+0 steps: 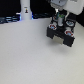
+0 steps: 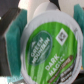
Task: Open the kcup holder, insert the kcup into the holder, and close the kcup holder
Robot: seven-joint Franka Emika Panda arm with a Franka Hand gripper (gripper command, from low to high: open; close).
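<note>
- The pincer (image 2: 42, 47) is pinching the kcup (image 2: 47, 50); in the wrist view its teal fingertips (image 2: 15, 30) press on opposite sides of the pod's rim, and the green-and-white printed lid fills most of that picture.
- In the exterior view the pincer (image 1: 60, 17) hangs above the white counter, and the kcup (image 1: 59, 19) shows only as a small pale-and-green speck there.
- The kcup holder can't be seen on the white counter (image 1: 30, 55); the black block at the exterior view's right, with round fittings, is the pincer itself.
- A tall white post (image 1: 25, 9) stands well apart, toward the exterior view's left.
- Risk, as I judge it: the pod may meet the holder's edge off-centre and tip or jam, since the lid would hide the holder from the wrist camera.
- The grip is only on the rim, so a nudge could twist the pod loose.
- Only the wrist view shows the grip; neither view shows pod against holder.
</note>
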